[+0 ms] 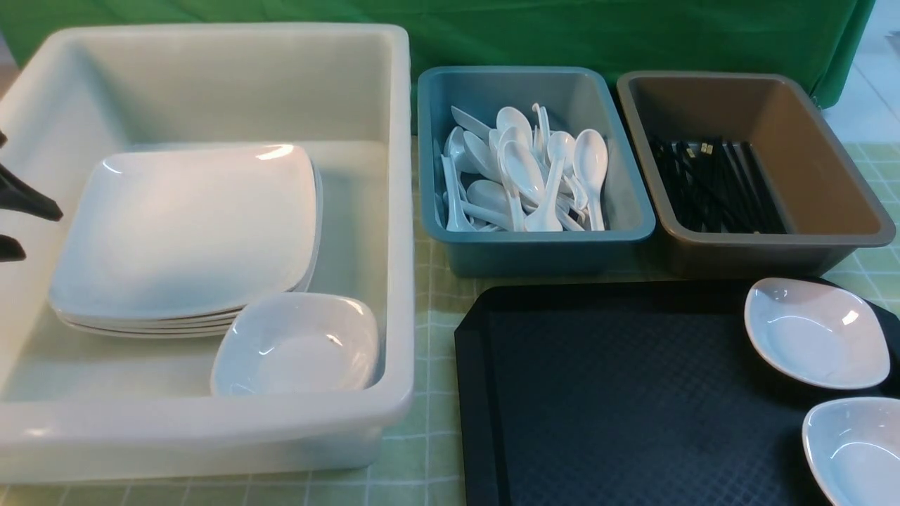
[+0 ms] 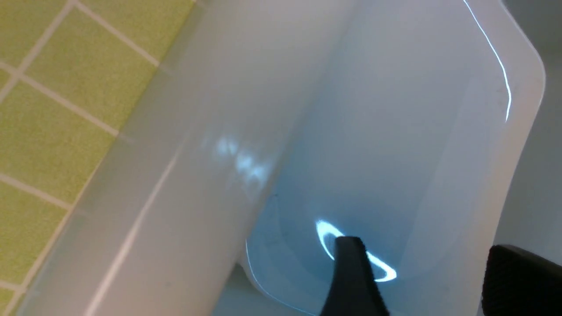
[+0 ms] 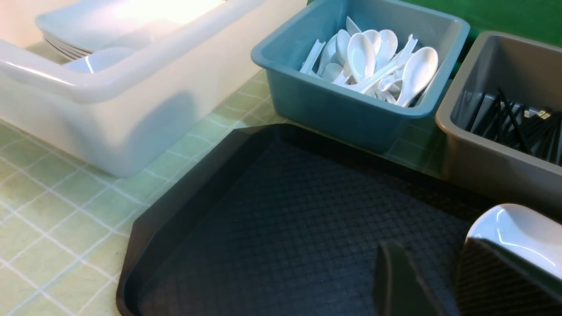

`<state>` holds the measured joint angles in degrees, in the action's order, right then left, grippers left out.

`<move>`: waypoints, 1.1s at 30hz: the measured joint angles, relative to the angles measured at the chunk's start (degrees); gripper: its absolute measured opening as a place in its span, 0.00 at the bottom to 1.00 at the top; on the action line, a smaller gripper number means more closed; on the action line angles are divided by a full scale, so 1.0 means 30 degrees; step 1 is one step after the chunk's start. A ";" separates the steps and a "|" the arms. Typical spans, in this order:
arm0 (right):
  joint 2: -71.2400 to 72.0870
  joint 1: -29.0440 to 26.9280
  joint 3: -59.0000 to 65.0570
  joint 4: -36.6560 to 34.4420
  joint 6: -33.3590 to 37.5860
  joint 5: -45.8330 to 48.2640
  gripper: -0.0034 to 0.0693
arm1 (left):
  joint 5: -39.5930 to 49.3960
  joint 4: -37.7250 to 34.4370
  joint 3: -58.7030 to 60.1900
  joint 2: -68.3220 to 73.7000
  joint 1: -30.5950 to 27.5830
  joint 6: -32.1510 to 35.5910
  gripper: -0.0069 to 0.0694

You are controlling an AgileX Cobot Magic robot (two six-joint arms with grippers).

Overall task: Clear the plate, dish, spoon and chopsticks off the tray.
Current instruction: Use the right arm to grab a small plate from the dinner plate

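Observation:
The black tray (image 1: pixel 619 393) lies at the front right and bears two small white dishes, one (image 1: pixel 815 330) behind the other (image 1: pixel 854 450). The top plate (image 1: pixel 183 225) of a stack rests in the big white bin (image 1: pixel 211 422), with a third dish (image 1: pixel 295 344) beside it. My left gripper (image 1: pixel 39 233) hangs open at the bin's left wall. In its wrist view it (image 2: pixel 421 245) stands over the bin, holding nothing. My right gripper (image 3: pixel 428 245) is open over the tray (image 3: pixel 285 210), with a dish (image 3: pixel 518 237) just outside one finger.
A teal bin (image 1: pixel 534 246) holds several white spoons (image 1: pixel 527 169). A brown bin (image 1: pixel 773 246) to its right holds black chopsticks (image 1: pixel 710 183). The table wears a green checked cloth (image 1: pixel 429 323), and a green curtain hangs behind.

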<state>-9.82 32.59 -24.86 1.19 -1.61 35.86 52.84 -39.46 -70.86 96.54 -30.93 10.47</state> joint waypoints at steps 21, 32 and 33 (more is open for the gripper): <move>-0.7123 0.0000 -0.4628 0.7082 -0.7295 0.8965 0.06 | 0.5533 0.2490 0.0079 -0.7608 -0.0055 0.1731 0.07; -1.5405 -0.0730 -0.5385 0.7616 -0.6760 0.9769 0.04 | 0.5550 0.1461 0.0132 -0.8656 0.1331 0.2084 0.07; -1.5928 -0.1102 -0.5617 0.6920 -0.6193 0.9429 0.04 | 0.5543 0.1579 0.0132 -0.8656 0.2102 0.2104 0.07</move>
<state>-57.60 29.28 -41.71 21.95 -20.19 64.15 69.47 -34.72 -70.46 70.58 -24.62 16.78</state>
